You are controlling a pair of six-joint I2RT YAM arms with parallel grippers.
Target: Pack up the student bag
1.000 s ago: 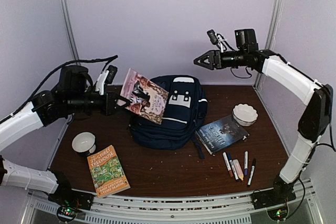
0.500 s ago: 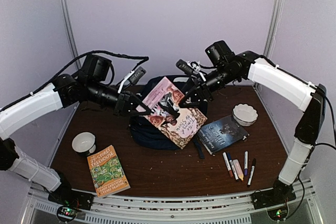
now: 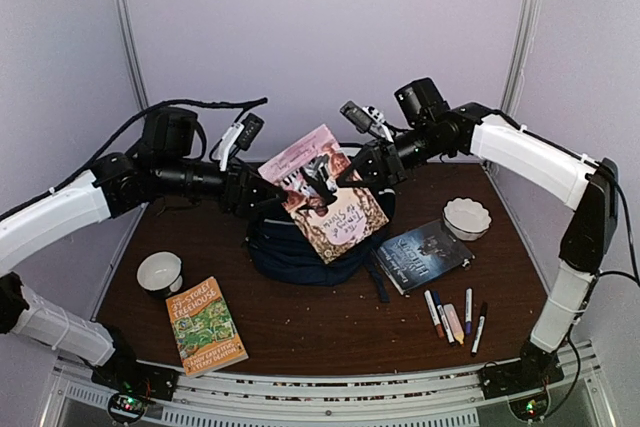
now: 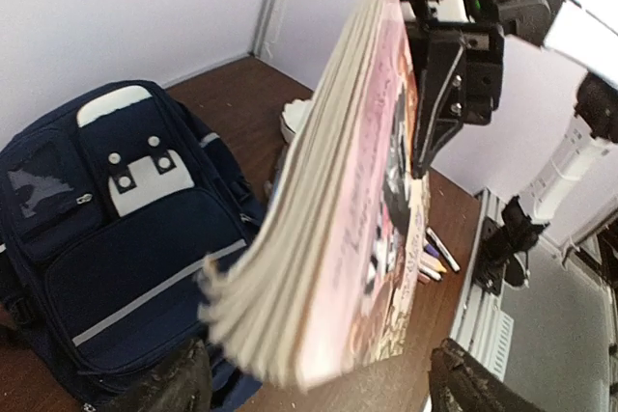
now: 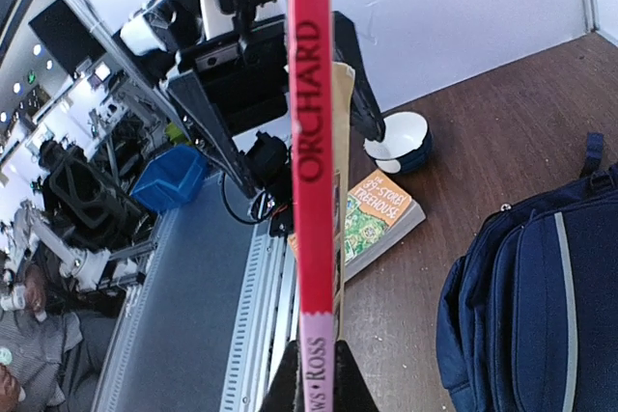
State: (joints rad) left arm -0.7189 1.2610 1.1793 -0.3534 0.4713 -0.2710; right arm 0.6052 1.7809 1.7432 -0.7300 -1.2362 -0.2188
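Brown wooden desk (image 3: 330,332) inside pale lilac walls (image 3: 320,37); white bowl (image 3: 160,272) and green book (image 3: 205,325) lay front-left; left tool (image 3: 262,190) was open either side of pink book (image 3: 325,192); student bag (image 3: 300,252) lay flat mid-desk, under the raised book; right tool (image 3: 352,169) clamped that book's spine; dark book (image 3: 423,255), markers (image 3: 452,319), second bowl (image 3: 467,217) lay right.

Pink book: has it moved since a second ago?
Yes. The pink book has shifted right, from the student bag's left edge to over its middle.
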